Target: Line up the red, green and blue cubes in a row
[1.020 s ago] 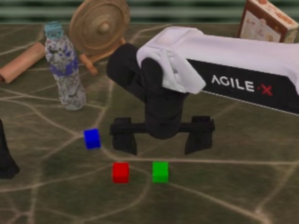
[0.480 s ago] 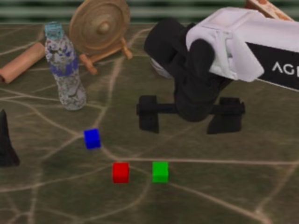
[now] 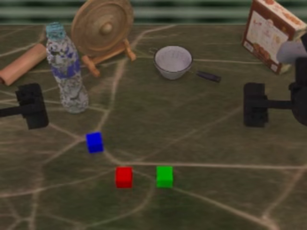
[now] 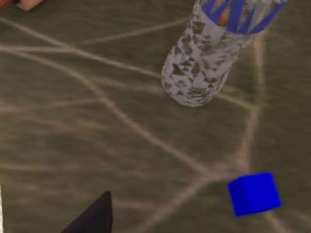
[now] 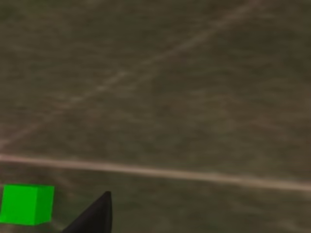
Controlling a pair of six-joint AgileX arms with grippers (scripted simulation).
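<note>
The red cube (image 3: 123,177) and the green cube (image 3: 164,176) sit side by side near the table's front. The blue cube (image 3: 94,142) lies apart, further back and left of the red one. My left gripper (image 3: 5,111) reaches in from the left edge, open and empty; only one of its fingers (image 3: 31,105) shows, left of the bottle. The left wrist view shows the blue cube (image 4: 254,193) ahead of a fingertip (image 4: 99,216). My right gripper (image 3: 295,103) hangs open and empty at the right edge. Its wrist view catches the green cube (image 5: 26,204).
A water bottle (image 3: 67,72) stands back left, just behind the blue cube. A wooden gong on a stand (image 3: 102,26) and a rolling pin (image 3: 21,64) lie behind it. A strainer bowl (image 3: 172,61) sits at back centre and a carton (image 3: 271,21) at back right.
The right arm has pulled away from above the green cube to the right edge, uncovering the bowl. The left gripper has moved from the lower left up beside the bottle. The cubes have not moved.
</note>
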